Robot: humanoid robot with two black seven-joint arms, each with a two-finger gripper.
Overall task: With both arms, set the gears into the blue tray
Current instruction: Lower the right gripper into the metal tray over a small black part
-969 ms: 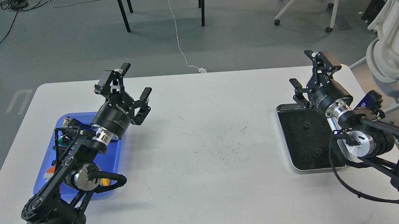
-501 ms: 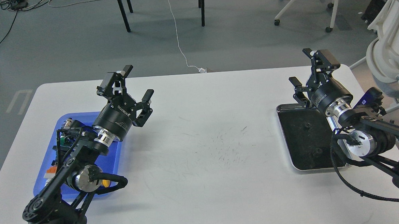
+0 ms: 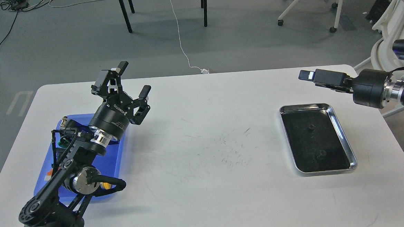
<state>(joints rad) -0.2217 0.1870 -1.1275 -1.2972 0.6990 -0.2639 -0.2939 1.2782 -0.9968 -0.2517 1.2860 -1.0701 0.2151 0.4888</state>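
Note:
Two gears lie on the black lining of a silver tray (image 3: 342, 135) at the right of the table: one gear (image 3: 311, 128) farther back, the other gear (image 3: 322, 152) nearer the front. The blue tray (image 3: 112, 159) sits at the left, largely covered by my left arm. My left gripper (image 3: 134, 79) hangs open and empty above the table, just beyond the blue tray's far right corner. My right gripper (image 3: 310, 75) points left, above and behind the silver tray. It is seen side-on, so its fingers overlap.
Push buttons lie in the blue tray under my left arm, among them a yellow-capped one (image 3: 105, 185) and a green one (image 3: 62, 143). A white office chair (image 3: 391, 37) stands off the table's right rear corner. The white tabletop (image 3: 207, 144) shows scuff marks at its middle.

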